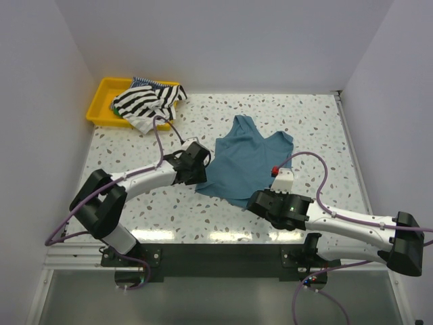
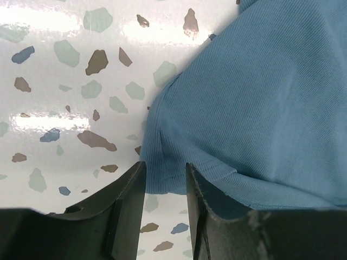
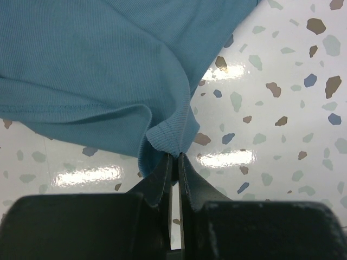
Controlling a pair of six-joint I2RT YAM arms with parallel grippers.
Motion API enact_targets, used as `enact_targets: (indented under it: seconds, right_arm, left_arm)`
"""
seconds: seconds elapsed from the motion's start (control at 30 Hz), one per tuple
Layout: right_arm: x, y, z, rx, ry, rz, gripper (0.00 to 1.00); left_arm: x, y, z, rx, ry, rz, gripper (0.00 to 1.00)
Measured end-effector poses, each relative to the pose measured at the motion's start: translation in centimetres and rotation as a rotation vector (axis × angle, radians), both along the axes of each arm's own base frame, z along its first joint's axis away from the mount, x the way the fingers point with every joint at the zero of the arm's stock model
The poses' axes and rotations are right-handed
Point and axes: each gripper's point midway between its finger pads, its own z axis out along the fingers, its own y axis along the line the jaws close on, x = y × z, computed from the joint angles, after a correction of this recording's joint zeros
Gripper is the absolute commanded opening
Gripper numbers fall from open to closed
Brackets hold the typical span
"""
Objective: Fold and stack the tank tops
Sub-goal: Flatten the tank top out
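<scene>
A teal-blue tank top (image 1: 249,157) lies spread on the speckled table, neck toward the far side. My left gripper (image 1: 203,168) is at its lower left corner. In the left wrist view that gripper (image 2: 165,170) is open, and the hem corner of the teal top (image 2: 260,108) lies flat between its fingers. My right gripper (image 1: 253,198) is at the lower right hem. In the right wrist view it (image 3: 175,157) is shut on a bunched fold of the teal top (image 3: 97,59). A black-and-white striped tank top (image 1: 145,103) is heaped on the yellow tray, with a finely blue-striped one (image 1: 143,82) under it.
The yellow tray (image 1: 101,101) stands at the table's far left corner, against the left wall. White walls enclose the table on the left, right and back. A small white block with a red top (image 1: 281,175) sits on the right arm, by the teal top's right edge.
</scene>
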Motion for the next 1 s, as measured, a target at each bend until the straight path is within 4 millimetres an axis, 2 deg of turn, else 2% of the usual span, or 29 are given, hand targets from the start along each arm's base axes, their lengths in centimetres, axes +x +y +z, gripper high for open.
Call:
enact_targets:
  seconds: [0.27, 0.7, 1.0]
  right_arm:
    - [-0.1, -0.1, -0.3, -0.004, 0.006, 0.001, 0.00]
    - [-0.5, -0.4, -0.9, -0.010, 0.022, 0.004, 0.00]
    - [-0.6, -0.5, -1.1, -0.012, 0.030, 0.003, 0.00]
  left_arm:
    - [-0.5, -0.8, -0.2, -0.026, 0.016, 0.026, 0.42]
    - [-0.8, -0.4, -2.8, 0.019, 0.065, 0.059, 0.40]
    - [-0.7, -0.2, -3.1, 0.030, 0.062, 0.063, 0.29]
